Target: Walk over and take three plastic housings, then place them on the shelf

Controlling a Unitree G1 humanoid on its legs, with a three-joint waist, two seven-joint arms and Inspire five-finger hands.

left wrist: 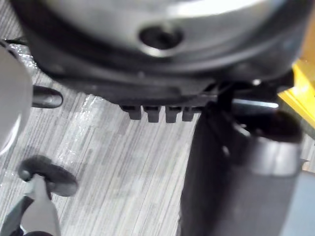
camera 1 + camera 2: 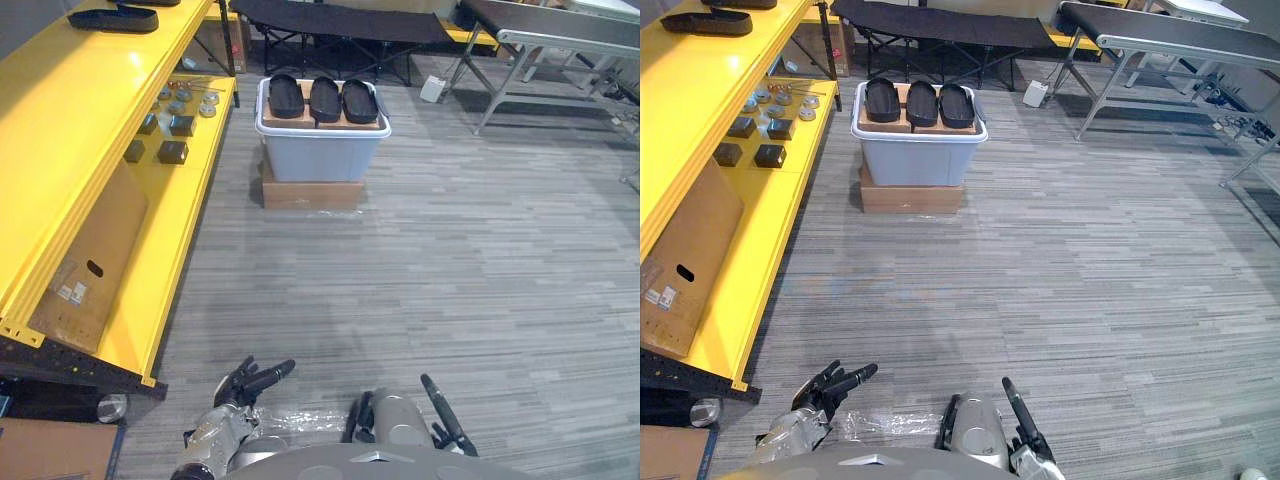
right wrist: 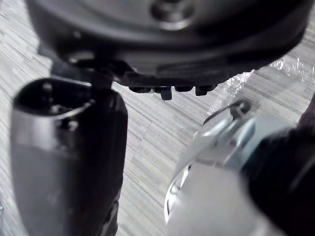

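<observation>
Three housings (image 2: pixel 324 99) atop grey bin (image 2: pixel 320 155)

2 silver-grey arms (image 2: pixel 212 440) bear a dark left hand (image 2: pixel 250 383) and a dark right hand (image 2: pixel 445 413).

Both head eyes look down ahead, sharing the yellow shelf (image 2: pixel 70 140); wrist cameras face the floor (image 1: pixel 123 162) closely.
</observation>
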